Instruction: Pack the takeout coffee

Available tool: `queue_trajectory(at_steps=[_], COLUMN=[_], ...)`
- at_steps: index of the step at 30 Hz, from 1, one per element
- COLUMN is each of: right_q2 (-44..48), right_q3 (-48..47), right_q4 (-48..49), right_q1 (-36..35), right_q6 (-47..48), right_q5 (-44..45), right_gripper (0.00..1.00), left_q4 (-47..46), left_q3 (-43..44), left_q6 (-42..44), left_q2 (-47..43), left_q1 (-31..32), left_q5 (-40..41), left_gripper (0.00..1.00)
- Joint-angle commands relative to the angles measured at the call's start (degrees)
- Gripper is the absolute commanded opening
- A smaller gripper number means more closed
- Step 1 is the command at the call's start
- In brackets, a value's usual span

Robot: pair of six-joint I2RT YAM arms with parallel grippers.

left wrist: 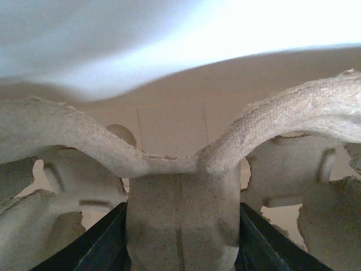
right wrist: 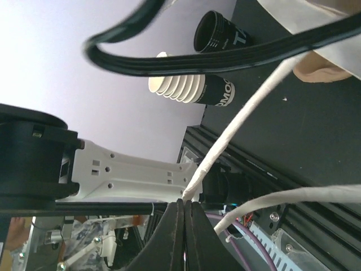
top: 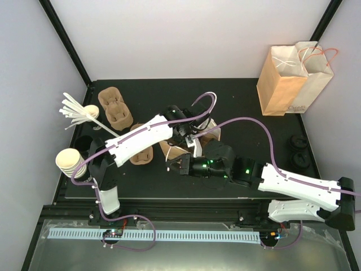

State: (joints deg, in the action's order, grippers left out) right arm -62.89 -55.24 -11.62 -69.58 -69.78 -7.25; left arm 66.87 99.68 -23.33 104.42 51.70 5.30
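Looking down from overhead, we see both arms meeting over the middle of the black table [top: 248, 101]. The left arm [top: 138, 141] reaches right to a pulp cup carrier [top: 171, 150]. The right arm [top: 293, 183] stretches left across the near half, its tip just beside that carrier. The arms cover much of that spot, so this view does not tell us how either pair of jaws stands.

The left wrist view settles one pair. The left jaws are clamped on the carrier's central post, with a black finger [left wrist: 98, 245] against each side of it, and the carrier's curved rim arches across just above. Behind it lies a pale tan surface that we cannot identify.

The right wrist view settles the other. The right jaws are closed on a thin white cord, which runs out from their tips. This tilted view also shows a stack of cream cups [right wrist: 177, 87] with a black cup [right wrist: 217, 31] beside it at the table's edge.

The takeout coffee we cannot pick out in any view; the crossed arms hide the ground around the carrier.

Only the overhead view shows the rest. Two paper bags [top: 282, 84] stand at the far right corner and dark round lids [top: 298, 149] sit at the right edge. More pulp carriers [top: 115, 107] and a bundle of white stirrers [top: 76, 110] are at the far left.
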Motion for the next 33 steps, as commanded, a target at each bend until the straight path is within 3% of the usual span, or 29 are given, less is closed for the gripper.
queue_trajectory(at_steps=[1, 13, 17, 19, 26, 33], right_q2=[0.65, 4.15, 4.68, 5.38, 7.85, 6.6], right_q3=[-2.4, -6.32, -10.67, -13.15, -20.36, -21.83], right_q4=[0.29, -2.88, -6.58, -10.88, -29.18, -37.88], right_q1=[-0.9, -0.85, -0.72, -0.1, 10.77, 24.2], right_q6=[5.39, 14.61, 23.24, 26.85, 34.85, 41.87], right_q5=[-2.4, 5.56, 7.14, 10.26, 16.85, 15.56], right_gripper=[0.01, 0.03, 0.28, 0.32, 0.36, 0.46], left_q4=[-0.01, -7.61, -9.02, -9.19, -9.79, -11.57], left_q3=[1.15, -9.85, -12.21, -12.84, -14.55, -16.87], left_q6=[-0.69, -4.54, -5.41, -5.49, -5.5, -5.5], left_q2=[1.76, -1.09, -2.06, -2.35, -4.05, -6.65], left_q1=[-0.55, -0.46, -0.45, -0.46, -0.41, -0.37], left_q5=[0.32, 0.5, 0.78, 1.1, 1.47, 1.92], left_gripper=[0.47, 0.47, 0.47, 0.47, 0.47, 0.47])
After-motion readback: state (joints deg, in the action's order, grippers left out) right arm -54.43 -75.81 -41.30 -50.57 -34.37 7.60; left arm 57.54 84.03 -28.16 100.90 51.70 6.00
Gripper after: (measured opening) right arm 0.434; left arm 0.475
